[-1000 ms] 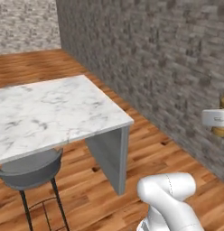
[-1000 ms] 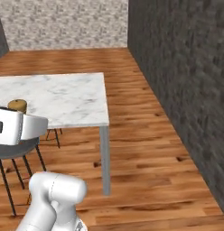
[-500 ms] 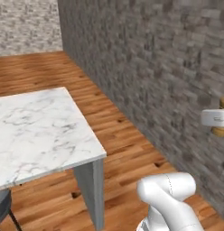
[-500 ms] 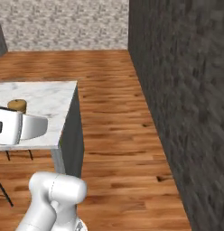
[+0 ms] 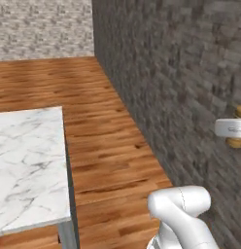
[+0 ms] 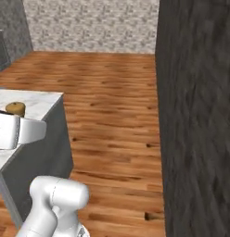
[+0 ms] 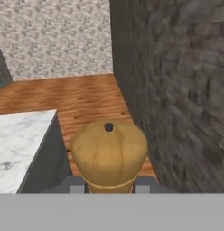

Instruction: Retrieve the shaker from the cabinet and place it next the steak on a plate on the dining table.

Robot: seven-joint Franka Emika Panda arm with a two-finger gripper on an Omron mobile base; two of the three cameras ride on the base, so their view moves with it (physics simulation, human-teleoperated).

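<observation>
The hand [image 7: 107, 188] is clamped on the shaker [image 7: 109, 155]. In the hand view the two dark fingers sit against the narrow lower part of the shaker, one on each side, and its rounded golden-brown top with a small dark hole stands up between them. The shaker is in the air, not on any surface.

In the left base view the hand [image 5: 231, 128] is at the right edge, in front of the dark stone wall [image 5: 180, 82], and the brown wood of the shaker [image 5: 237, 141] shows above and below it. In the right base view the hand [image 6: 17, 130] is at the left edge, with the top of the shaker [image 6: 15, 109] just above it.

The corner of the marble bench [image 5: 26, 165] lies to the left of the arm, above the wooden floor [image 5: 103, 146]. Its top, as far as it is visible, is bare.
</observation>
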